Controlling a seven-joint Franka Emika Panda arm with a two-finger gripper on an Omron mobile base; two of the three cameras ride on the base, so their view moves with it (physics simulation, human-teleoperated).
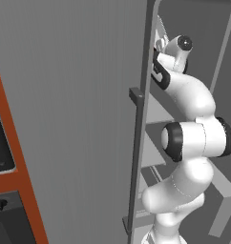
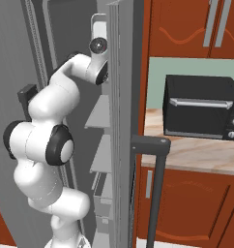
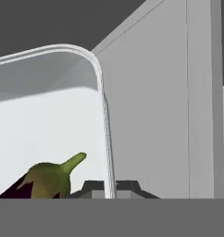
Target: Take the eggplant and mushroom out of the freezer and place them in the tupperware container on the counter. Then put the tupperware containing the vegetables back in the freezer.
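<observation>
Arm reaches up into the open freezer (image 1: 79, 119). In the hand view the gripper (image 3: 110, 187) is pinched tight on the rim of the tupperware container (image 3: 103, 106) — eggplant (image 3: 46, 181) lies inside it, green stem up. Mushroom probably hidden — can't tell. Toaster oven (image 2: 201, 107) sits on the counter (image 2: 196, 155).

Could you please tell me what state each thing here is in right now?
Freezer: door open, arm reaching inside.
Tupperware: gripped by its rim, inside the freezer.
Eggplant: lying in the tupperware.
Gripper: shut on the tupperware rim.
Toaster oven: door closed, on the counter.
</observation>
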